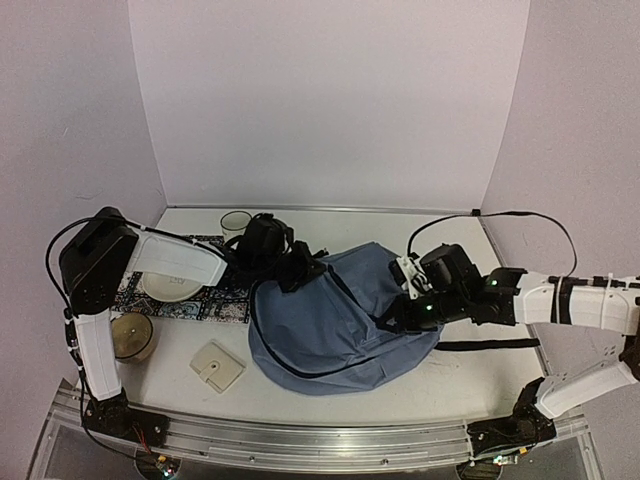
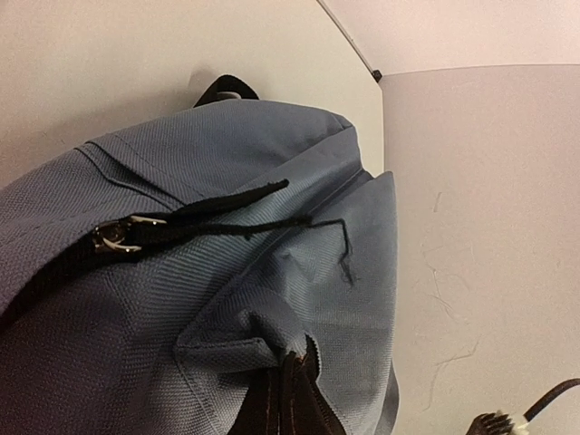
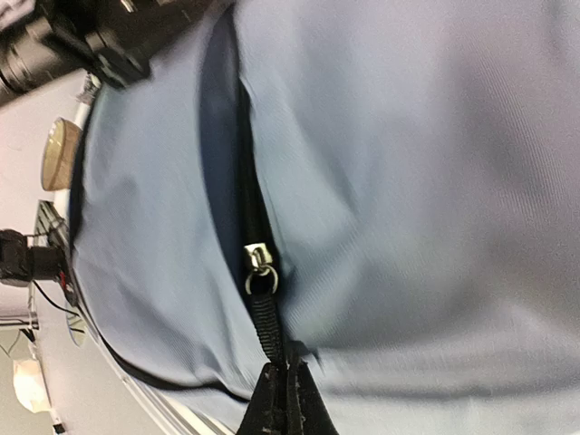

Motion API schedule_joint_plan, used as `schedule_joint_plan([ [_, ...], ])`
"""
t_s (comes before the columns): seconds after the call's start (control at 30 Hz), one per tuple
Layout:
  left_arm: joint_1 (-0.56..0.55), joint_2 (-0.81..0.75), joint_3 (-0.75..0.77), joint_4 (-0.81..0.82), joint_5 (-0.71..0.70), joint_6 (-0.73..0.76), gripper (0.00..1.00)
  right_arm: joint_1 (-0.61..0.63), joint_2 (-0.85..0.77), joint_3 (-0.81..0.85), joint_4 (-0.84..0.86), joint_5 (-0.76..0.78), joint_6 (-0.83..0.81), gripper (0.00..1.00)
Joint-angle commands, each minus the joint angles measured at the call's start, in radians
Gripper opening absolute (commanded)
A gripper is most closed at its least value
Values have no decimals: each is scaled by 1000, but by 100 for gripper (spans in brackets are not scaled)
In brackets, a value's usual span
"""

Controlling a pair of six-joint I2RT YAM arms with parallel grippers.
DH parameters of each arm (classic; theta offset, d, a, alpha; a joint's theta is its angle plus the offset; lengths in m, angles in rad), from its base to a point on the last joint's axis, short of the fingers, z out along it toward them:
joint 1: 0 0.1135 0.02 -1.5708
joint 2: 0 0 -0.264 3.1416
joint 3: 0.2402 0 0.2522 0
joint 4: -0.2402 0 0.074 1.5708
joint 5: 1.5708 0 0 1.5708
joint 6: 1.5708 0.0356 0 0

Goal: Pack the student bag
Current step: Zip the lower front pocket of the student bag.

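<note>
The student bag (image 1: 335,325), blue-grey with black trim, lies flat in the middle of the table. My left gripper (image 1: 301,271) is at its upper left end. In the left wrist view this gripper (image 2: 294,364) is shut on a pinched fold of the bag's fabric (image 2: 227,340), below a metal zipper slider (image 2: 118,234). My right gripper (image 1: 393,318) is over the bag's right side. In the right wrist view it (image 3: 286,372) is shut on the black zipper pull strap (image 3: 265,317), which hangs from a silver slider (image 3: 257,257).
A patterned mat (image 1: 205,305) with a white bowl (image 1: 170,288) lies left of the bag. A white mug (image 1: 236,224) stands behind it. A tan round container (image 1: 132,337) and a small cream wallet sit at the front left. A black strap (image 1: 490,345) trails to the right.
</note>
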Motion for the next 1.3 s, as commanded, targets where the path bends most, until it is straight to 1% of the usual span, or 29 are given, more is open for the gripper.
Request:
schedule_joint_plan([
  [0.0, 46, 14, 61, 0, -110, 1, 0, 6, -59, -83, -81, 13, 40, 0],
  [0.17, 50, 23, 84, 0, -133, 5, 0, 5, -71, -137, -81, 32, 60, 0],
  [0.3, 49, 17, 95, -1, -116, 42, 1, 5, -64, -122, -70, 37, 42, 0],
  [0.4, 48, -14, 86, -1, -97, 89, 9, 5, -58, -82, -63, 53, 12, 0],
  [0.47, 48, -48, 66, -2, -95, 127, 13, 4, -51, -52, -64, 68, -5, 3],
  [0.53, 48, -95, 46, -2, -95, 166, 22, 5, -40, -25, -67, 81, -24, 9],
  [0.6, 48, -143, 22, -5, -86, 214, 34, 5, -30, -5, -76, 88, -38, 13],
  [0.63, 48, -166, 11, -7, -77, 253, 39, 6, -29, 1, -80, 93, -41, 19],
  [0.7, 46, -220, -17, -18, -61, 316, 51, 5, -34, 5, -87, 109, -42, 42],
  [0.73, 45, -246, -31, -32, -57, 343, 55, 5, -41, 5, -89, 118, -40, 52],
  [0.77, 43, -269, -43, -55, -63, 372, 59, 5, -47, 7, -91, 127, -39, 59],
  [0.83, 32, -323, -54, -165, -113, 434, 68, 5, -57, 14, -97, 142, -41, 63],
  [0.93, 24, -414, -95, -330, -216, 465, 85, 5, -63, 35, -125, 160, -65, 68],
  [1.0, 23, -462, -137, -409, -263, 463, 92, 5, -68, 43, -140, 188, -70, 72],
  [1.07, 18, -514, -186, -471, -272, 466, 97, 6, -70, 47, -144, 201, -77, 75],
  [1.1, 14, -540, -213, -500, -277, 467, 99, 5, -68, 51, -143, 206, -82, 76],
  [1.17, 0, -578, -250, -560, -293, 468, 100, 5, -60, 59, -144, 215, -94, 80],
  [1.27, -15, -620, -311, -608, -292, 425, 99, 5, -42, 76, -142, 218, -117, 85],
])
